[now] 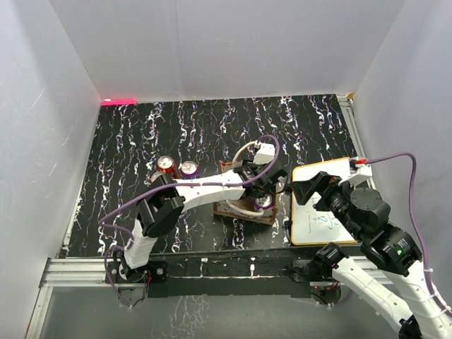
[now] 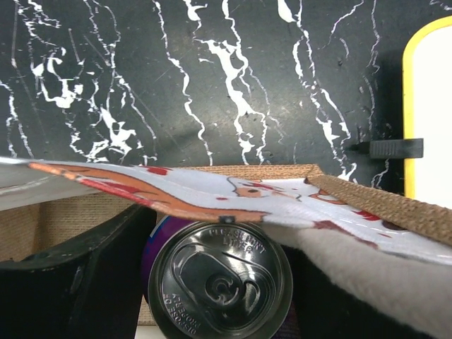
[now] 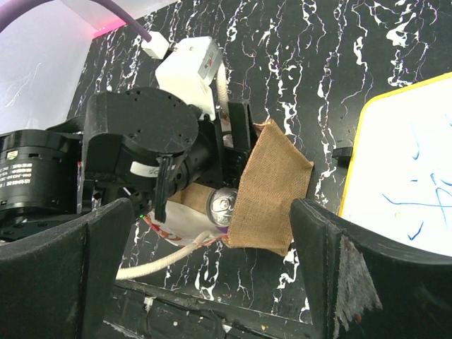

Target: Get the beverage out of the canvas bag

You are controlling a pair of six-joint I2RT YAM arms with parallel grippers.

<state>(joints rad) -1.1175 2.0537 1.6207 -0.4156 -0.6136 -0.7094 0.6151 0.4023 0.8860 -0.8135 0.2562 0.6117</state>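
1. The left end effector (image 2: 222, 229) reaches into the mouth of the canvas bag (image 1: 240, 210), which sits on the black, white-veined table (image 1: 127, 141) just left of a white board (image 1: 311, 208) with an orange-yellow rim.
2. A purple beverage can (image 2: 222, 282) is inside the bag with its silver pull-tab top facing the left wrist camera. It lies under the bag's pale spotted trim (image 2: 212, 194), which drapes across the view.
3. The left arm's black fingers (image 2: 70, 282) flank the can on both sides, very close to its wall. The pictures do not show whether they are clamped on it or merely set around it.
4. Seen from the right wrist, the bag's tan woven side (image 3: 272, 187) faces the board. The can top (image 3: 222, 205) peeks out beside the left arm's wrist, and a cream looped handle (image 3: 166, 263) trails onto the table.
5. The right end effector (image 3: 212, 212) hangs above the left edge of the board, its fingers spread wide with nothing between them, pointed toward the bag.
6. Three other cans stand together on the table to the left of the bag, a red one (image 1: 166, 164), a purple one (image 1: 188, 169) and one partly hidden by the left arm, all apart from the bag.
7. The board carries faint blue scribbles (image 1: 325, 220).
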